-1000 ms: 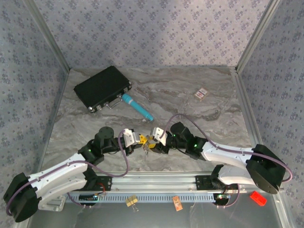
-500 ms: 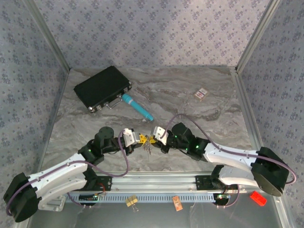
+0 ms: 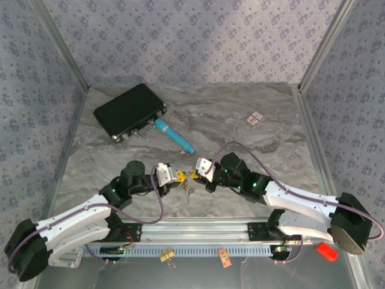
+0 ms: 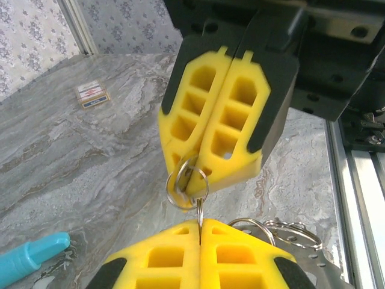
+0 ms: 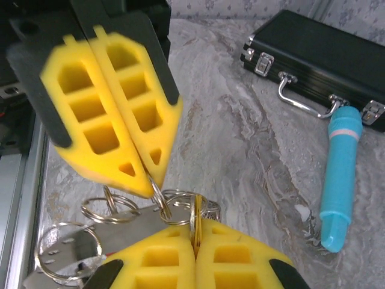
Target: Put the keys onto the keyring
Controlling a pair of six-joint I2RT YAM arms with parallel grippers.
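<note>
So both arms meet nose to nose at the near middle of the table (image 3: pixel 252 120), and the keyring (image 3: pixel 188 186) is strung between them. It looks lifted a bit off the marble, with the loose rings and a flat metal bit dangling underneath.

The left gripper (image 3: pixel 170 176) has its yellow pads pressed together on one thin ring, seen edge-on from its own wrist camera. The right gripper (image 3: pixel 201 167) is clamped the same way on a small ring linked through it. No gap shows between either pair of pads.

I honestly can't pick out the keys and their coloured heads in that tangle, it's too small.

My guess on handling:
- It weighs next to nothing and it's stiff, springy wire. It won't crush, but it should fight back when you pry the coil open.
- Smooth round metal against foam will probably want to twist or slide out of a tip pinch.
- The dangling bunch probably swings with every move.

If it were me, I'd grip flat across the ring's face, deep in the pads, just beside the split end but not on it, so the opening stays free for a key.

The black case (image 3: pixel 129 111) sits at the back left, and the teal pen thing (image 3: pixel 174 135) runs from its handle to just behind the grippers.
</note>
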